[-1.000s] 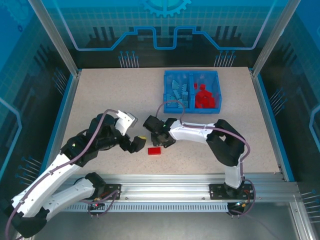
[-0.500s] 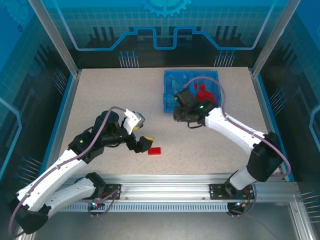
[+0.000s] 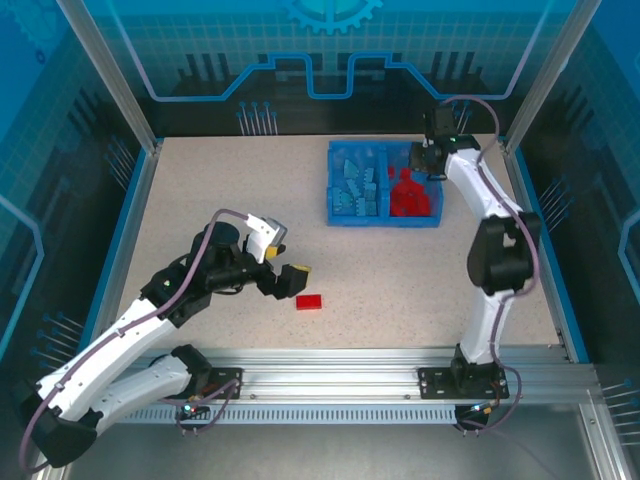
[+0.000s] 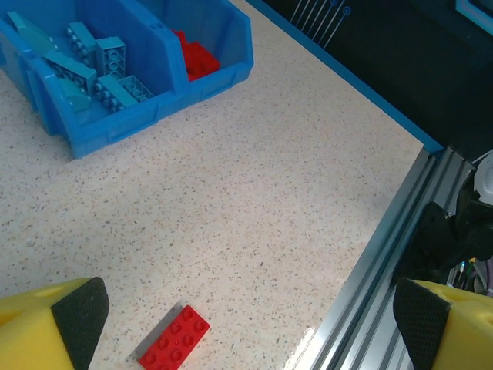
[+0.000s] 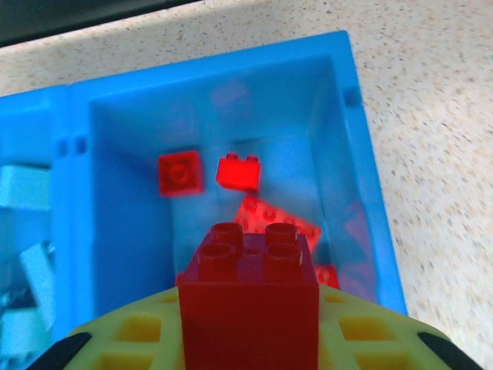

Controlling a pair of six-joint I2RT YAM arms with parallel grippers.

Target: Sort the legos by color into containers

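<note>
Right wrist: right gripper is pinching a red 2x2 brick over the red compartment of the blue bin. A second ago it was low at the front, next to the left gripper. That brick looks one release from sorted.

Left gripper is spread wide beside the last loose piece, a flat red plate, on the surface. Light blue bricks fill the other compartment.

Bricks are glossy, hard and studded. The surface is matte and speckled. Yellow fingers have black foam pads.
</note>
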